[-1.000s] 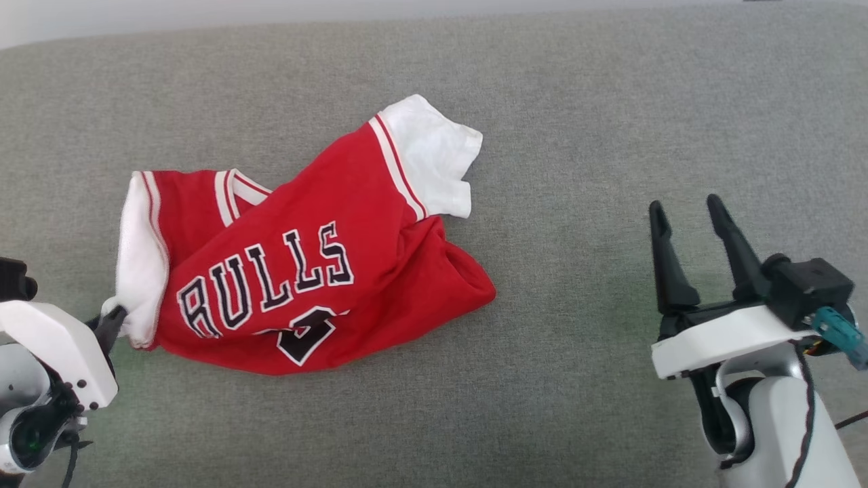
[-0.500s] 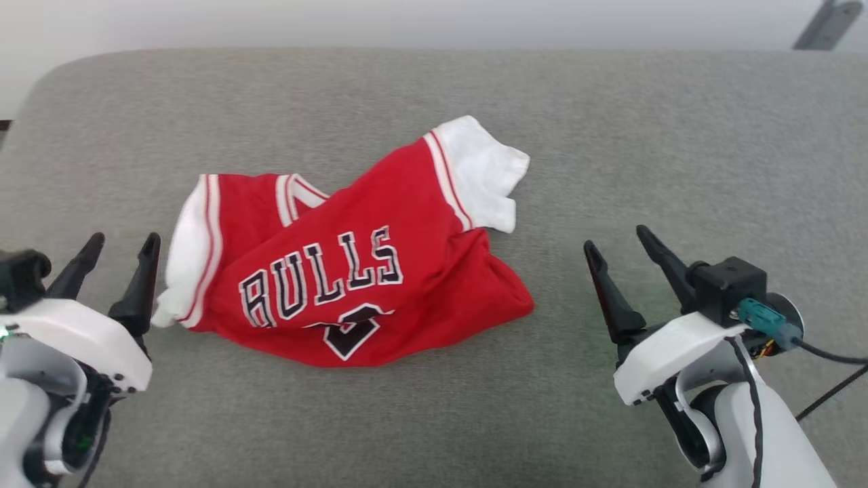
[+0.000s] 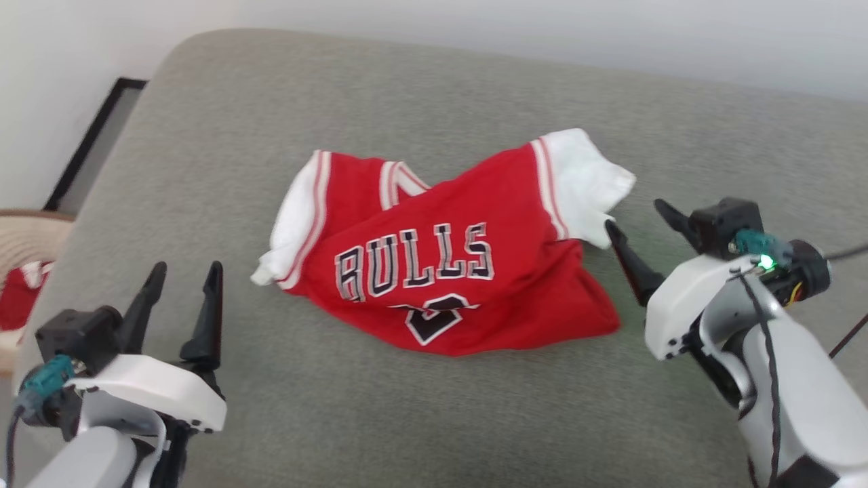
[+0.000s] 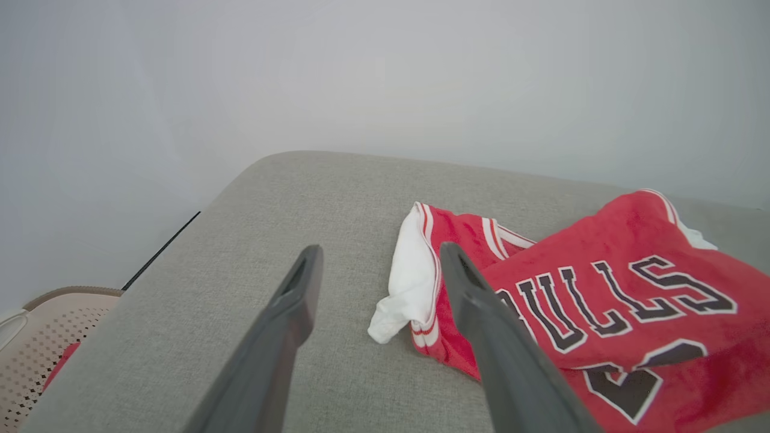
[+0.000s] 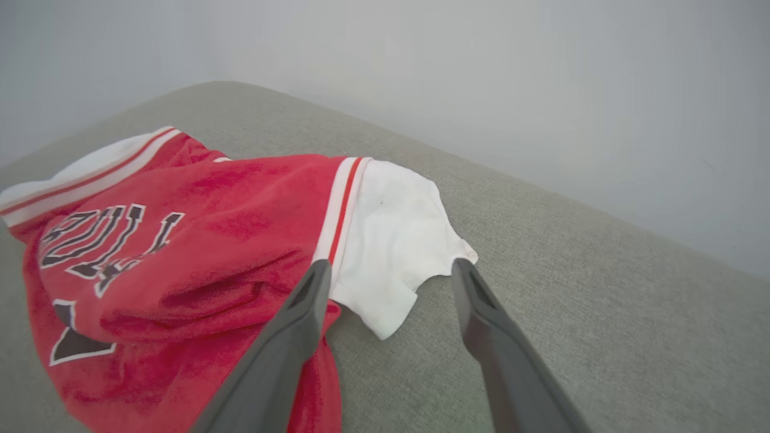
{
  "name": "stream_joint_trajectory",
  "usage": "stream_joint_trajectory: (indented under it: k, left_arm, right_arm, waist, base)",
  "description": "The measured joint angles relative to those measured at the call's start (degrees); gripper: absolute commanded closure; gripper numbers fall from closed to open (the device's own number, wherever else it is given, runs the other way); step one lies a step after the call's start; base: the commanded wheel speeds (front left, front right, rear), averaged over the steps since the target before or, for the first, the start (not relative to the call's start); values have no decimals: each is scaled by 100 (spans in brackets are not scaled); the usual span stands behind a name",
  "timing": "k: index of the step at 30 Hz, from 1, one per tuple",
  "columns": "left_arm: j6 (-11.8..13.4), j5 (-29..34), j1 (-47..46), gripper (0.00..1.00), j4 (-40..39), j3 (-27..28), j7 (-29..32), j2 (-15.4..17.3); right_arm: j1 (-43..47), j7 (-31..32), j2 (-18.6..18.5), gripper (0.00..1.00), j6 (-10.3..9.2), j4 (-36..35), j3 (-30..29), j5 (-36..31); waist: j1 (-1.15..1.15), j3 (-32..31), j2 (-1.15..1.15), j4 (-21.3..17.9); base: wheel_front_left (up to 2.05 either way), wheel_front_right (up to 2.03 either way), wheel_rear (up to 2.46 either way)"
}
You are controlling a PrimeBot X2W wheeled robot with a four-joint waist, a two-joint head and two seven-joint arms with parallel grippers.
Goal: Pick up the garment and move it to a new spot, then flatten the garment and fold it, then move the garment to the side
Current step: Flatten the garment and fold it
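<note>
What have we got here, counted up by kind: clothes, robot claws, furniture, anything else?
Clothes: 2, the red jersey and the red and white garment in the basket
Claws: 2, the left claw and the right claw, both open
Furniture: 1, the grey table
Containers: 1, the beige basket
Total: 6

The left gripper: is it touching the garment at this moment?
Apart. The head view shows the open left gripper beside the garment, with bare grey table between them.

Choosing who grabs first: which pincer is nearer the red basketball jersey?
Right. The right pincer sits beside the red basketball jersey at its white flap; the left pincer stands apart.
</note>
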Motion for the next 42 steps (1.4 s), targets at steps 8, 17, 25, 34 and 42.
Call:
stream_joint_trajectory:
  k: [8, 17, 25, 34, 42]
  left_arm:
    - [-171, 455, 322, 0, -93, 365, -19, -708]
    - [-608, 1060, 450, 0, -97, 811, -20, -1436]
    - [-977, 1384, 556, 0, 22, 1249, -21, -1931]
    - [-1241, 1755, 643, 0, 166, 1627, -23, -2234]
    - [-1314, 1920, 868, 0, 158, 2003, -24, -2293]
  right_arm:
    - [-812, 534, -386, 0, 0, 1014, 297, 154]
    - [-1688, 1004, -787, 0, 0, 2294, 755, 399]
    - [-2390, 1813, -792, 0, 1, 3505, 1202, 736]
    - [-2814, 2199, -783, 100, 2, 3771, 1766, 1360]
    - [-2624, 2550, -1471, 100, 2, 2903, 2353, 2093]
  waist:
    - [0, 74, 0, 581]
    - [0, 247, 0, 1115]
    - [0, 429, 0, 1342]
    - [0, 467, 0, 1273]
    - [0, 314, 0, 941]
  base:
    - [0, 0, 0]
    - [0, 0, 0]
    - [0, 0, 0]
    - [0, 0, 0]
    - [0, 0, 0]
